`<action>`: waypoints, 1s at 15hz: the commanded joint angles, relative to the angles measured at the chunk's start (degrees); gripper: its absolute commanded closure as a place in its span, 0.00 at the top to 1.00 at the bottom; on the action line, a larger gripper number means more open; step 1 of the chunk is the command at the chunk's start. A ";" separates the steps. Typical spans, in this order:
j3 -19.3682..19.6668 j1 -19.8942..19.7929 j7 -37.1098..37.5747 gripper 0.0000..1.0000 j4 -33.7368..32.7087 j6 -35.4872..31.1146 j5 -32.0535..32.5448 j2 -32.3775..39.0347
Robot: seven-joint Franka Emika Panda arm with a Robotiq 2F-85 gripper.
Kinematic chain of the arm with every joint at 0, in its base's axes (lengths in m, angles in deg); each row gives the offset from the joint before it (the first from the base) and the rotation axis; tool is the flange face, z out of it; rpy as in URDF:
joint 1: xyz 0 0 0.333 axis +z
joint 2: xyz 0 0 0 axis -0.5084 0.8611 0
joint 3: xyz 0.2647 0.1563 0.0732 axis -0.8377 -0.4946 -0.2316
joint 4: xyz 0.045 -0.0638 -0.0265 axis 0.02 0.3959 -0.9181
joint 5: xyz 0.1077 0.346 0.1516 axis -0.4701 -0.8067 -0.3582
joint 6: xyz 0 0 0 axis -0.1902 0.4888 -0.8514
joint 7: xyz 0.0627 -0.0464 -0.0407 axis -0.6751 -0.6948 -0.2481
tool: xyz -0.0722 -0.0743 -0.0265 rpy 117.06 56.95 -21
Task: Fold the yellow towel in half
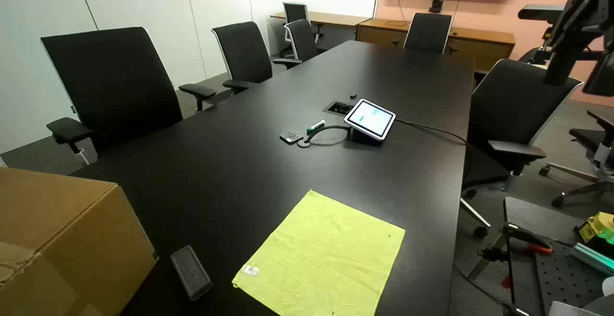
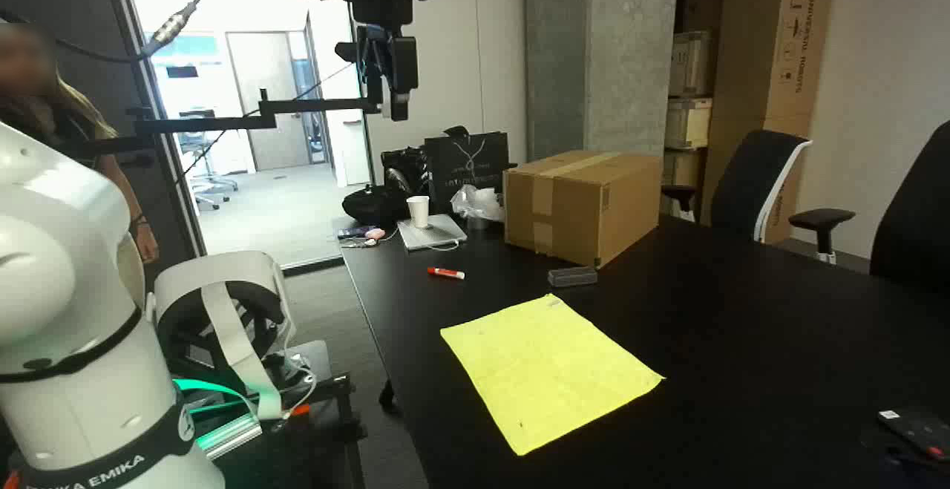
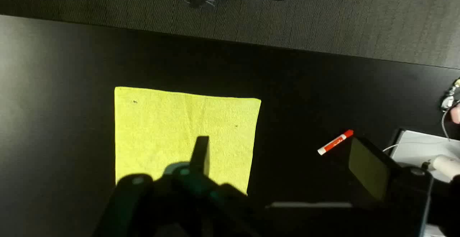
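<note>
The yellow towel [image 1: 326, 258] lies flat and spread out as a single square on the black table. It shows whole in an exterior view [image 2: 549, 374], and its near edge is cut off in an exterior view. In the wrist view the towel [image 3: 161, 129] is left of centre, its lower part hidden behind the gripper. My gripper [image 3: 278, 150] is open and empty, its two fingers wide apart in the wrist view. It hangs high above the table, well clear of the towel, and shows in both exterior views [image 1: 577, 78] [image 2: 393, 96].
A cardboard box [image 2: 571, 199] and a dark grey eraser block [image 2: 572, 276] stand near the towel. A red marker [image 3: 335, 142] lies beside it. A laptop [image 2: 433, 232] with a white cup [image 2: 418, 211] is further off. A small tablet [image 1: 370, 119] stands on the table, with chairs around.
</note>
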 commanded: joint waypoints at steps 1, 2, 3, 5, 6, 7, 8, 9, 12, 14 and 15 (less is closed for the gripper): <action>-0.89 -1.26 -0.56 1.00 -0.44 0.34 -0.55 -0.01; -0.89 -1.26 -0.56 1.00 -0.63 0.35 -0.55 -0.12; -0.89 -1.26 -0.57 1.00 -0.70 0.35 -0.55 -0.33; -0.95 -1.35 -0.84 1.00 -0.74 0.23 -0.24 0.01; -0.86 -1.47 -1.04 1.00 -0.49 0.07 -0.28 0.23; -0.82 -1.66 -1.47 1.00 0.10 -0.93 -0.09 0.58; -0.68 -1.66 -2.14 1.00 0.73 -1.68 -0.14 1.23; -0.71 -1.90 -2.57 1.00 1.78 -3.17 0.12 1.70; -0.47 -2.03 -5.09 1.00 5.64 -9.98 0.21 4.60; -0.41 -2.02 -6.30 1.00 9.18 -16.99 -0.06 7.19; -0.43 -1.82 -7.03 1.00 10.95 -20.63 -0.16 8.96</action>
